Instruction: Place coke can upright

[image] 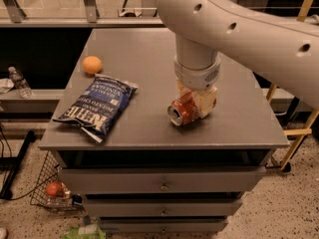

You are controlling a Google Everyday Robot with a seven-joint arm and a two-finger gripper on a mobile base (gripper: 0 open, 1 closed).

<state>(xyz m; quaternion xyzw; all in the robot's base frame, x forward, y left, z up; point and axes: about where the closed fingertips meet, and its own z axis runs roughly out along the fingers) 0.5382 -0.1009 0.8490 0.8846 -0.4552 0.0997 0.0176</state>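
The coke can (180, 110) is a small red can with a silver top. It lies tilted on its side on the grey cabinet top (149, 63), silver end toward the front left. My gripper (194, 103) comes down from the big white arm at the upper right and is around the can, cream-coloured fingers (205, 103) against its right side. The can rests at or just above the surface, right of centre.
A blue chip bag (98, 105) lies on the left front of the cabinet top. An orange (91, 64) sits behind it near the left edge. Drawers are below the front edge. A wire basket (52, 188) and a water bottle (19, 81) are at the left.
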